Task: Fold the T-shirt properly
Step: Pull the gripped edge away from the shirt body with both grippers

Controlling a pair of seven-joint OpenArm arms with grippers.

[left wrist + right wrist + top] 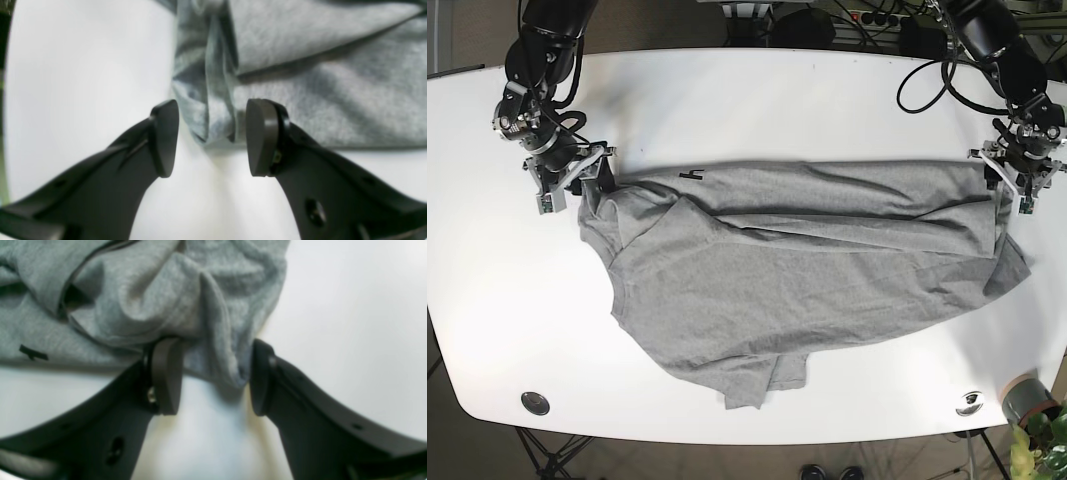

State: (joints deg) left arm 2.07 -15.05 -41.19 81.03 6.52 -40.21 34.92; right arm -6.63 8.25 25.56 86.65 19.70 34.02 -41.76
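The grey T-shirt (797, 270) is spread across the middle of the white table (757, 90), pretty rumpled — long creases run across it, one layer is flapped over the body, and a bit of cloth sticks out toward the front edge. There's a small dark mark near the top edge on the base view's left.

The right gripper (213, 376) sits at the shirt's corner on the left of the base view. Its jaws are parted with a bunched fold of grey fabric hanging between them, brushing both pads but not pinched.

The left gripper (211, 138) is at the opposite end — jaws also apart, a twisted strip of the shirt's edge dropping into the gap, again not clamped.
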